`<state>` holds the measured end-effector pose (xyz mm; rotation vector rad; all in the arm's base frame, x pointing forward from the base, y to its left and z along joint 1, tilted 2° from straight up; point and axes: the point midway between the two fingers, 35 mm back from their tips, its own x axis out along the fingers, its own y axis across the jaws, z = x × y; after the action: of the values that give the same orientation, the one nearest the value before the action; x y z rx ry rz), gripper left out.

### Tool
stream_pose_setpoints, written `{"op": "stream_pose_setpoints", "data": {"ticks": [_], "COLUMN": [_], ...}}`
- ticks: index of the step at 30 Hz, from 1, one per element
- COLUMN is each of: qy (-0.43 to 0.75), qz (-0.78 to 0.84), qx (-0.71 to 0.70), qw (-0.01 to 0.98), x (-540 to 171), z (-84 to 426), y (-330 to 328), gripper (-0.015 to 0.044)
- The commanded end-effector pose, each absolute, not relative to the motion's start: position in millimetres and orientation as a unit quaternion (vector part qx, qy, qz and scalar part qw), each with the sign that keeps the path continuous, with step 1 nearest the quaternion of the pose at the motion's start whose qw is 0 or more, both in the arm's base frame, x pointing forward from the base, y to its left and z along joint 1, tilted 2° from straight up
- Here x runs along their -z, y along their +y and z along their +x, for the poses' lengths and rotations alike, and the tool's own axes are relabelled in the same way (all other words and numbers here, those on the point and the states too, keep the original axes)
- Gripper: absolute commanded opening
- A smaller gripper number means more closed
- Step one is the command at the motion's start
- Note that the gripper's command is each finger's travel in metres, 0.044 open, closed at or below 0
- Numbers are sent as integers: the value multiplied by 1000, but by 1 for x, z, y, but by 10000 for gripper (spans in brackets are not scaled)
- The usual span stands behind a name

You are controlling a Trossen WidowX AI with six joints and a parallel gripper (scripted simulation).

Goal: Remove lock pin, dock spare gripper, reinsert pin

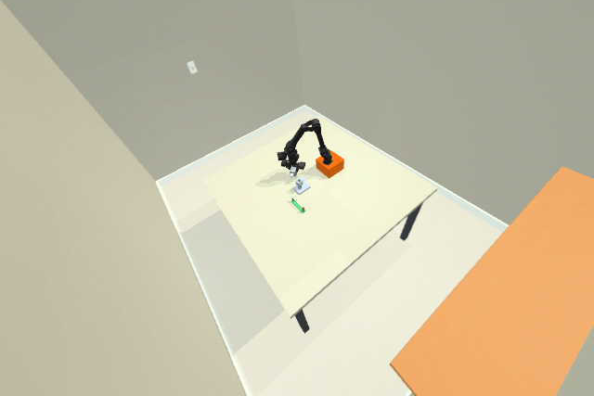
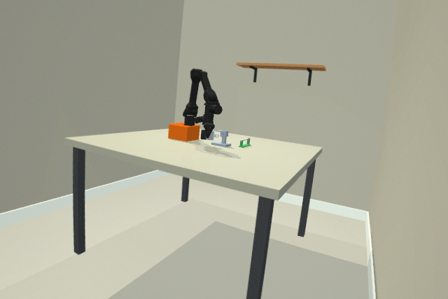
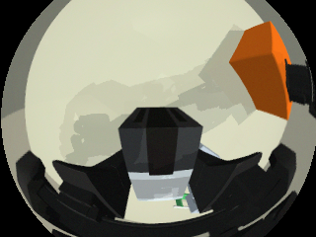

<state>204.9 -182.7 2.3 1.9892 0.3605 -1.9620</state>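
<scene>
My gripper (image 1: 292, 169) (image 2: 208, 132) is shut on the spare gripper (image 1: 292, 172) (image 2: 210, 136) (image 3: 160, 188), whose light grey part shows below the fingers, held just above the table. The grey-blue mount (image 1: 302, 188) (image 2: 224, 138) (image 3: 193, 198) stands upright on its flat base close beside it. In the top view a small gap shows between them. The lock pin, with its red head (image 1: 303, 209) (image 2: 248, 138), lies across the green rack (image 1: 298, 205) (image 2: 241, 143) (image 3: 180, 201), away from the mount. The inside of the socket is too small to make out.
The orange block (image 1: 329, 166) (image 2: 183, 131) (image 3: 262, 64) carries the arm's base beside the mount. The pale table (image 1: 335, 228) (image 2: 162, 150) bears everything. A wooden shelf (image 1: 503, 286) (image 2: 282, 66) is on the wall, away from the arm.
</scene>
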Motion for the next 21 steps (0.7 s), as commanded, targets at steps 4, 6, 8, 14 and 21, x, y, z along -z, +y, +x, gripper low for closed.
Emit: {"op": "stream_pose_setpoints", "data": {"ticks": [4, 6, 8, 14, 21], "qy": [57, 40, 22, -31, -93], "qz": [710, 712, 713, 716, 713], "qx": [696, 697, 698, 698, 693], "qw": [92, 74, 56, 2, -61], "x": [-3, -3, -3, -3, -3], "z": [203, 203, 202, 201, 199], "y": [-182, -182, -182, -182, -182], "gripper": [0, 0, 0, 0, 0]}}
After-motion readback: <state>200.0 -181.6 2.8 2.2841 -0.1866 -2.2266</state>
